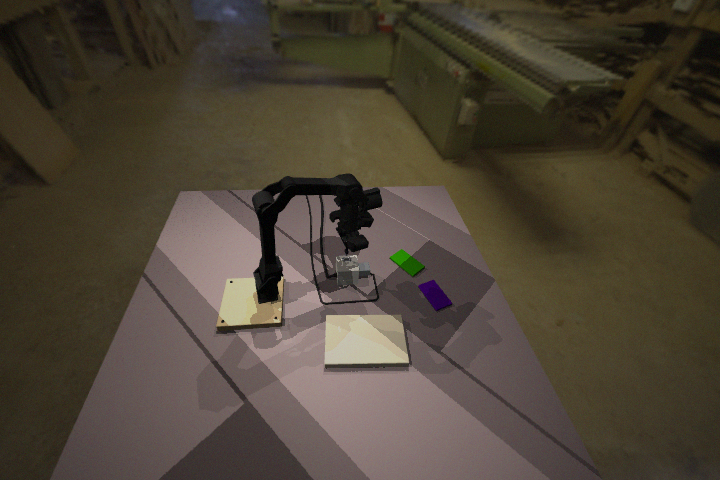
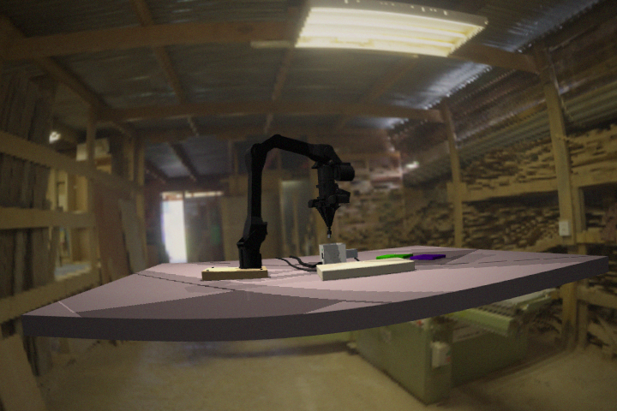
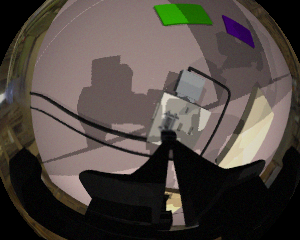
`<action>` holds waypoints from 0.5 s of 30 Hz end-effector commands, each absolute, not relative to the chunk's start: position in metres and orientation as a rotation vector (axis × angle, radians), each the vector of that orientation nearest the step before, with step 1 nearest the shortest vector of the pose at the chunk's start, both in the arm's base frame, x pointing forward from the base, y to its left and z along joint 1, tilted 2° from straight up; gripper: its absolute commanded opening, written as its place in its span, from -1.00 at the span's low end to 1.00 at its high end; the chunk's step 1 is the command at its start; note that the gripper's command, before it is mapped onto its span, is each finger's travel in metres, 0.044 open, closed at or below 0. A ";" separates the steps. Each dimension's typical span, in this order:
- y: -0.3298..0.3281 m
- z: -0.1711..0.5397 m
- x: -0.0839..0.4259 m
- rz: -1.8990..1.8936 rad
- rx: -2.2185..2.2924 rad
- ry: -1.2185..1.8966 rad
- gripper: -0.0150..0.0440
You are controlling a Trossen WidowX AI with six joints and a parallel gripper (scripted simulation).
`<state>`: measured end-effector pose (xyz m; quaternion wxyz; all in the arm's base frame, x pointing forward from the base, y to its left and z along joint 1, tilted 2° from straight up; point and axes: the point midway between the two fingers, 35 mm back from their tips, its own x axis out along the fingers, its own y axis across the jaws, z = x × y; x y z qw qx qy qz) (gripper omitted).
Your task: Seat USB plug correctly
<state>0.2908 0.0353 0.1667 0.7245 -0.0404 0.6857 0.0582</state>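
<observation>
The white power cube (image 1: 346, 274) (image 2: 331, 253) (image 3: 200, 116) stands on the table, with sockets in its top. A blue-grey block (image 1: 364, 270) (image 2: 351, 253) (image 3: 191, 86) sits against one side. My gripper (image 1: 346, 250) (image 2: 328, 228) (image 3: 170, 144) points down over the cube, shut on the small USB plug (image 2: 329, 235) (image 3: 169, 121). In the exterior view a small gap shows between the plug's lower end and the cube's top, so the plug is out of the socket. In the wrist view the gripper is turned at an angle to the cube's edges. Which way round the plug faces cannot be told.
Black cables (image 1: 320, 243) (image 3: 80, 120) run beside the cube, and one bends around it. A cream board (image 1: 366, 342) (image 2: 368, 269) (image 3: 247, 134) lies in front. A green card (image 1: 407, 262) (image 3: 184, 15) and a purple card (image 1: 435, 295) (image 3: 238, 31) lie to the right in the top view.
</observation>
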 end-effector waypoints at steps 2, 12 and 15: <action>0.035 0.167 0.291 0.028 0.017 1.517 -0.49; 0.035 0.167 0.291 -0.171 0.226 1.512 -0.49; 0.035 0.167 0.291 -0.231 0.289 1.507 -0.49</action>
